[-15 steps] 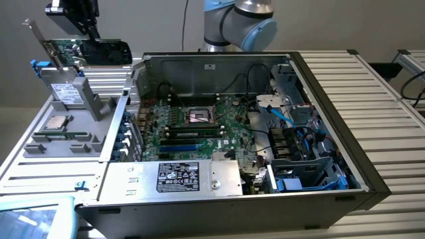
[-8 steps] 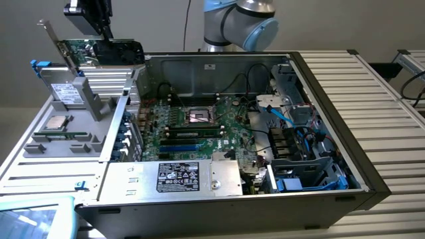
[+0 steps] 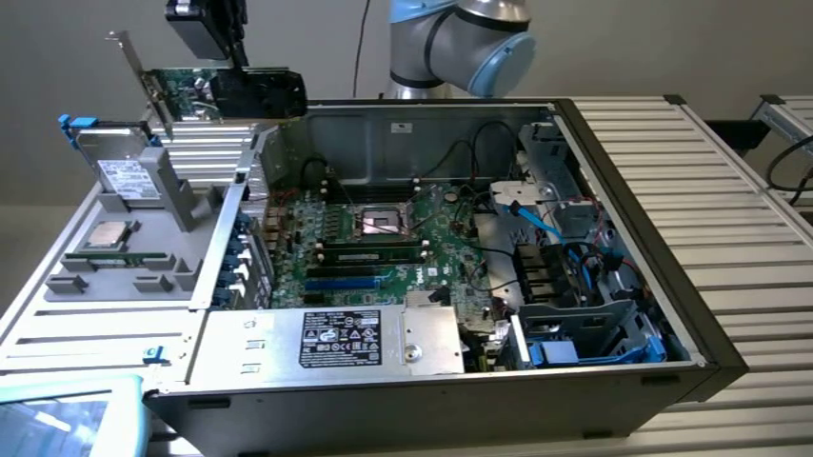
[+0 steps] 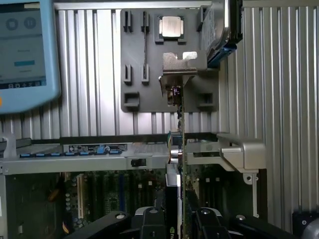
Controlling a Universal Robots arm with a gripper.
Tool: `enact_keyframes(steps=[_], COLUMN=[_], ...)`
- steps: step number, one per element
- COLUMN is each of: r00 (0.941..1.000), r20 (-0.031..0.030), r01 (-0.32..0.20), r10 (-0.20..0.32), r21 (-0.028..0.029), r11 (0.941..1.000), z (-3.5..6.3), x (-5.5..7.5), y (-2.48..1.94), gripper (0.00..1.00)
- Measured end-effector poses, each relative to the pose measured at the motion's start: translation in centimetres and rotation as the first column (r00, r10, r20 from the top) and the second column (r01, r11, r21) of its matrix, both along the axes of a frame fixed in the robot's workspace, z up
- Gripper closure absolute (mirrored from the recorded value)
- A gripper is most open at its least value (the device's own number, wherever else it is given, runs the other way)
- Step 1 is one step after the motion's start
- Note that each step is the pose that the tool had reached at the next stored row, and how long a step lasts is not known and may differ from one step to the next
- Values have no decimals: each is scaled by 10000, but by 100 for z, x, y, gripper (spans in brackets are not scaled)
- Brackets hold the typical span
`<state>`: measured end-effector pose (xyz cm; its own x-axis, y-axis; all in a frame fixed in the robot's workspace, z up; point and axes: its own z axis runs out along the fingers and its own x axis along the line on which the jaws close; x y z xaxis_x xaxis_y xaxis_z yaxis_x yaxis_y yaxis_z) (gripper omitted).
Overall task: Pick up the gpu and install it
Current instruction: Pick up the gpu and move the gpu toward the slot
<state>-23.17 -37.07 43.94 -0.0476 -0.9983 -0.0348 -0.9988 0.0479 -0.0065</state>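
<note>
Up over the edge of the open case (image 3: 635, 162), at the exterior view's upper left, the gpu (image 3: 204, 92) is held in the air, pinched edge-on between the gripper (image 4: 180, 216) fingers, mostly closed. It's probably best kept dead vertical and square to the slots, with no twisting. Flat green board, chunky black shroud, thin bent steel bracket (image 4: 177, 62).
</note>
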Motion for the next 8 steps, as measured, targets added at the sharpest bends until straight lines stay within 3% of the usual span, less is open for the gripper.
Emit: enact_keyframes(steps=[8], r00=[10000], r20=[-12], r01=[-50], r10=[50], r21=[7], r11=[10000], z=[28], x=[324], y=[-3], gripper=[73])
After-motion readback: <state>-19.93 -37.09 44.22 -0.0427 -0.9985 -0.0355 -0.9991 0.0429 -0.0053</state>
